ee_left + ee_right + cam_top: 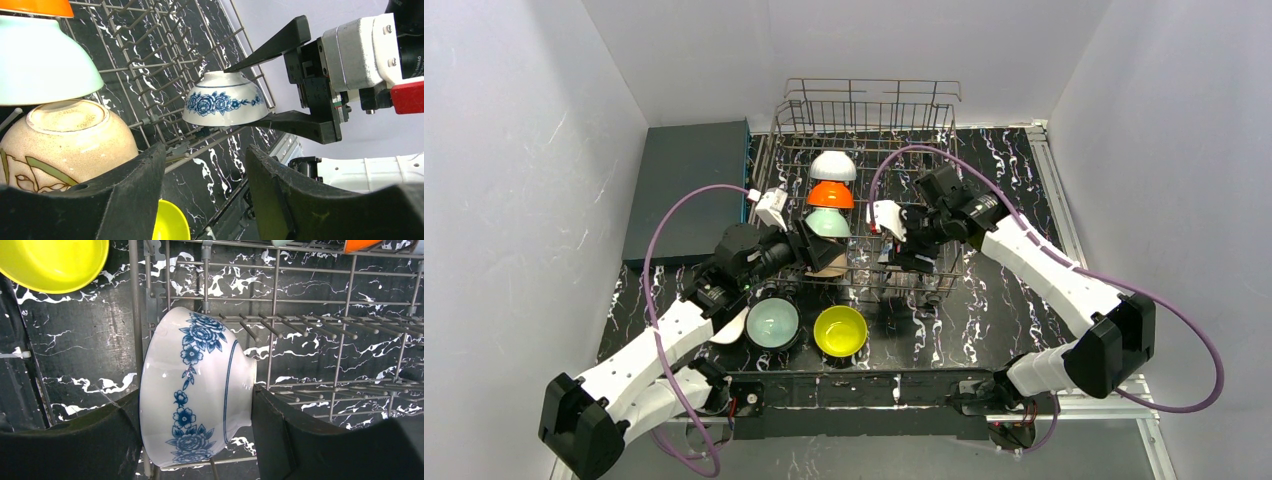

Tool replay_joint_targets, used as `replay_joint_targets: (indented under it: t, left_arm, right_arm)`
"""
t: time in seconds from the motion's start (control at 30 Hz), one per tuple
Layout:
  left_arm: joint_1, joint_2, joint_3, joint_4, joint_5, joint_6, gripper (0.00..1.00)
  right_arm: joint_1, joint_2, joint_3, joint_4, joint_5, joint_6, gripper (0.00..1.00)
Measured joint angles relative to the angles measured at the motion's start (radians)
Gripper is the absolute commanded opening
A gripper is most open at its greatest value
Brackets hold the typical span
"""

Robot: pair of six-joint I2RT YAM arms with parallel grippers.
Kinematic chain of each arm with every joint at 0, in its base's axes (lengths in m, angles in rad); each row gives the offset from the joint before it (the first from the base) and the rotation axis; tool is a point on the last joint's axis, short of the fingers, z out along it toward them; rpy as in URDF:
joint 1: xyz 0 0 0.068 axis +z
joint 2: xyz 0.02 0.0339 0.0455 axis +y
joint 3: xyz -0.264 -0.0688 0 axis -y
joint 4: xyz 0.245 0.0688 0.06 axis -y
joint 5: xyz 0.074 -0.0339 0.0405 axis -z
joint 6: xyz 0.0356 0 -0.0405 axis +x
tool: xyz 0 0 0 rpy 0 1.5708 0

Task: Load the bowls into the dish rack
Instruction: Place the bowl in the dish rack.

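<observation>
The dish rack point(869, 110) stands at the back middle of the table. Inside it a white bowl point(833, 166), an orange bowl point(830, 194), a mint bowl point(828, 222) and a tan speckled bowl point(65, 135) sit in a row, tipped on their sides, mouths toward the front. My right gripper point(195, 392) is shut on a blue-and-white flowered bowl point(195, 355), one finger at its rim and the other at its foot, low inside the rack's front right part point(300, 320). My left gripper point(205, 150) is open and empty, just above the tan bowl.
On the table in front of the rack lie a pale green bowl point(773, 322) and a yellow-green bowl point(840, 330), both mouth up. A white bowl point(729, 330) shows partly under my left arm. A flat dark grey slab point(689, 185) lies left of the rack.
</observation>
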Motion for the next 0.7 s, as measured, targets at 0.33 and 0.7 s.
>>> replay_joint_targets:
  t: [0.33, 0.7]
  left_arm:
    - [0.000, 0.006, 0.000, 0.000, 0.004, 0.000, 0.58]
    - [0.000, 0.040, 0.017, 0.000, 0.044, -0.003, 0.59]
  right_arm:
    - [0.021, 0.000, -0.014, 0.024, 0.051, 0.026, 0.14]
    - [0.041, 0.011, -0.030, 0.045, 0.114, 0.047, 0.15]
